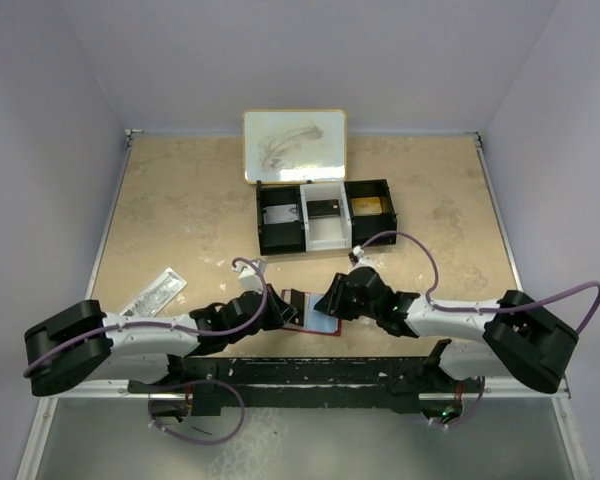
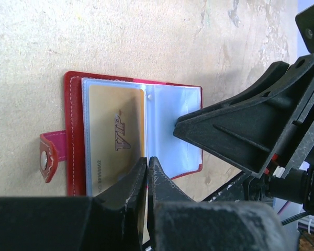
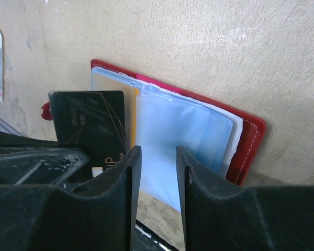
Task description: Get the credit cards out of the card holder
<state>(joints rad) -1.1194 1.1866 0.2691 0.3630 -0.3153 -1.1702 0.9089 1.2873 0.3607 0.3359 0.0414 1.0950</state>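
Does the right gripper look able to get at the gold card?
Probably not cleanly: the black card stands in front of the gold card, and the right gripper sits over the empty sleeve beside it.

Card holder (image 1: 315, 322) lies open at the middle of the table's (image 1: 180, 200) near edge, with left gripper (image 1: 283, 308) and right gripper (image 1: 330, 303) flanking it. Black tray (image 1: 325, 215) and whiteboard (image 1: 294, 147) sit toward the far edge.

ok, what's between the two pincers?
The open red card holder, seen in the top external view. The left pincer, shut on a black card, and the open right pincer flank it.
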